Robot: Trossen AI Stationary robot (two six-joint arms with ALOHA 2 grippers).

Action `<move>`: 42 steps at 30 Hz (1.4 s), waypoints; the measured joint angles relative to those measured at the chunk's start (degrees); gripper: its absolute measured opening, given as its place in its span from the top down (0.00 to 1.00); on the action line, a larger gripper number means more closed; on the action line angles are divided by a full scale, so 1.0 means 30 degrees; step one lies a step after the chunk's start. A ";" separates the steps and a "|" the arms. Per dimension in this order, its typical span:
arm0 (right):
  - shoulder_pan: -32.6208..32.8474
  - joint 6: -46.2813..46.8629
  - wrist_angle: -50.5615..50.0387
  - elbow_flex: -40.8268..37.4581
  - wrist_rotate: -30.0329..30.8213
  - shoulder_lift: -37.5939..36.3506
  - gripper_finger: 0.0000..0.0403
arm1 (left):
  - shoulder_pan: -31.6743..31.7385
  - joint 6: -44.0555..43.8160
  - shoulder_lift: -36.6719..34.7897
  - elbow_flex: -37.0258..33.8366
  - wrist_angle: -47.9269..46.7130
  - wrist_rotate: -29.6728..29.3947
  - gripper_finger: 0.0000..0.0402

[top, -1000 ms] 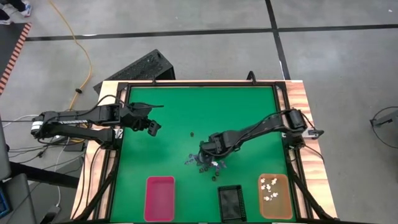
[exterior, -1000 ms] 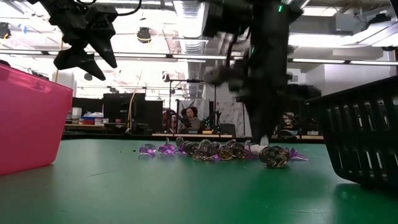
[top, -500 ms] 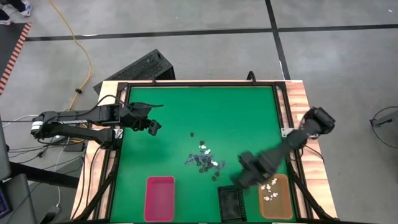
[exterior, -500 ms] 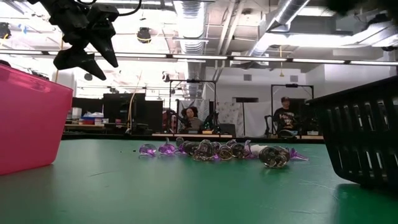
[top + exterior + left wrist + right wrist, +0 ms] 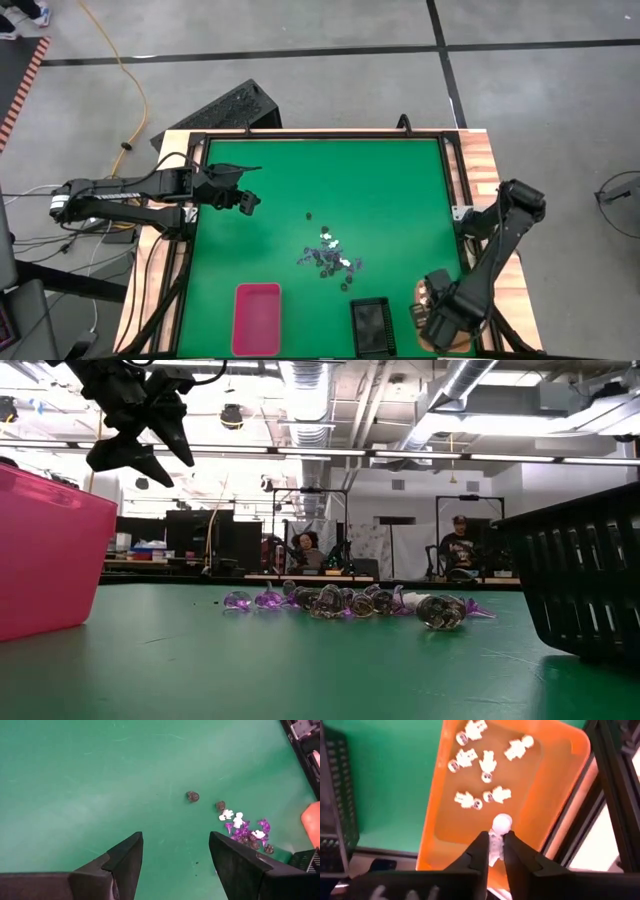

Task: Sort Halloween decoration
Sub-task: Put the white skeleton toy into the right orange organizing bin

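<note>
The Halloween decoration is a small pile of purple, black and white trinkets (image 5: 328, 260) lying mid-table, also seen in the low view (image 5: 350, 603) and the left wrist view (image 5: 245, 830). Several white trinkets (image 5: 480, 762) lie on the floor of the orange tray (image 5: 545, 785). My right gripper (image 5: 497, 851) hovers above that tray at the near right corner (image 5: 438, 318), shut on one white trinket. My left gripper (image 5: 245, 203) hangs open above the table's far left part (image 5: 135, 450), its fingers (image 5: 125, 857) over bare green mat. My right gripper pinches a white trinket (image 5: 496, 840) between its two fingertips; the trinket's round end (image 5: 501, 823) sticks out past them. It is lifted clear, above the orange tray's floor. How far back it reaches between the fingers is hidden by the fingers themselves.
A pink tray (image 5: 257, 318) and a black slotted tray (image 5: 371, 325) stand along the near edge beside the orange tray (image 5: 427, 291). One dark trinket (image 5: 309, 214) lies apart from the pile. People sit far behind the table in the low view.
My right gripper has risen from the trinket pile and swung toward the table's near right corner, carrying a white trinket, and now stands over the orange tray. The pile stays where it was.
</note>
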 joint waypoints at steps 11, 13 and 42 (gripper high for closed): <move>-0.0360 -0.0111 -0.1167 0.0000 -0.0333 0.0040 0.42 | 0.0000 -0.0007 -0.0005 -0.0002 -0.0039 0.0009 0.46; -0.0642 -0.0463 -0.0835 0.0000 0.0432 0.0005 0.42 | 0.0000 0.0061 -0.0004 -0.0002 -0.0044 0.0058 0.46; -1.6080 -4.0543 1.1624 0.0009 0.3621 0.1044 0.46 | 0.0000 0.2076 -0.0007 -0.0001 -0.0063 0.0442 0.46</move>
